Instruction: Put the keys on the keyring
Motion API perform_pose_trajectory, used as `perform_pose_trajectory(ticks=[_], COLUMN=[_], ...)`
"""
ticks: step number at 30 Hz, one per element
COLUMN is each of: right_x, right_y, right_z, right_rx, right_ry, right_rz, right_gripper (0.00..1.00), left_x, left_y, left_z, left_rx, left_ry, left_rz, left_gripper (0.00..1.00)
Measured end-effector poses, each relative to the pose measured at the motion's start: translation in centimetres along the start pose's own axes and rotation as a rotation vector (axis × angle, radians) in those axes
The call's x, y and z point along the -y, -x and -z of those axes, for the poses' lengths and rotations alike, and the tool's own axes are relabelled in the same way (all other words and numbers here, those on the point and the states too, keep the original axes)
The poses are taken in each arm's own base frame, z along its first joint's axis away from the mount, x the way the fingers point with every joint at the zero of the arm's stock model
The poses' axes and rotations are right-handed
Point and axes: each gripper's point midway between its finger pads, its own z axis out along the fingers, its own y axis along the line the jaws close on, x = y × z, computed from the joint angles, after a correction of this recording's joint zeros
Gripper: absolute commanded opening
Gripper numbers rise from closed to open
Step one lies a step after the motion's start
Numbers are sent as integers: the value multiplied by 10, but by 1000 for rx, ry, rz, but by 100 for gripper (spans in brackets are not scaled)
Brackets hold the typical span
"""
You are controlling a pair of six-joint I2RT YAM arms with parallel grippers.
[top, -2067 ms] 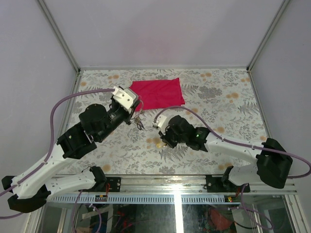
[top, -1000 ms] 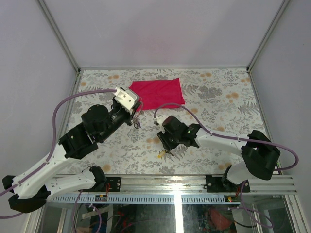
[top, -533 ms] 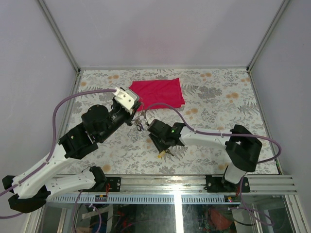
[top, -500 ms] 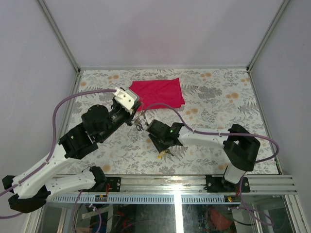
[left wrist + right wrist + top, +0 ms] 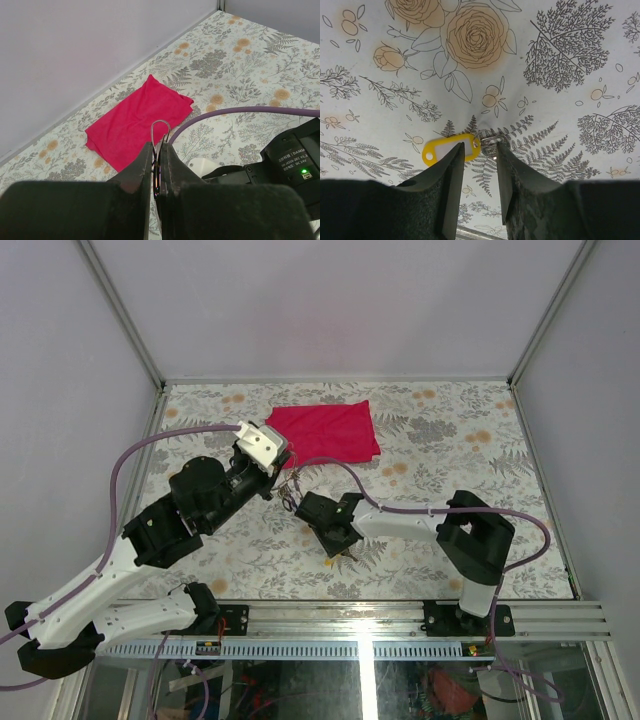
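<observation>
Pale grey-lilac walls are seen closing in a tabletop covered in a floral and fern print, and a red cloth is laid flat near its far edge, left of the middle. From above, the left arm is seen reaching toward the near corner of that cloth, while the right arm is bent sharply leftward across the middle of the table, so that the two wrists are brought close together. The left gripper is pressed closed on the keyring — a thin silver wire loop held edge-on, its rounded end standing up above the fingertips, with the cloth seen behind it. A purple cable is curved past on the right of that view, and the right arm's black housing, a green light lit on it, is seen just beyond. The right gripper is pointed down at the table, its jaws set partly apart with a narrow gap. A small silver key is lying flat on the print between the two fingers, joined by a tiny ring to a yellow key tag with a white label window — part of the tag's middle is hidden behind one fingertip. Whether the fingers are touching the key cannot be told.
</observation>
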Motion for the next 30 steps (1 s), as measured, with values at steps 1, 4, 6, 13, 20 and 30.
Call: perform_pose_trajectory(ticks=[1,4,6,13,20,30], right_x=[0,0,0,-1,-2,0], right_y=[-1,-3,-5,-8,-7,3], right_z=[0,-3,-4,-8,-9,7], right_rx=[-4,-15,-20,-36,-32,66], right_ry=[-1,-5,-5,-4,-3,38], right_rz=[0,2,3,3,3,31], right_gripper=[38,37,35,25,6,0], left_x=[0,0,0,0,0,0], left_y=[0,0,0,1,1,1], left_z=[0,0,0,0,0,0], left_rx=[0,0,2,5,5,5], left_ry=[0,0,0,0,0,0], left_rz=[0,0,0,1,1,1], left_gripper=[0,0,0,0,0,0])
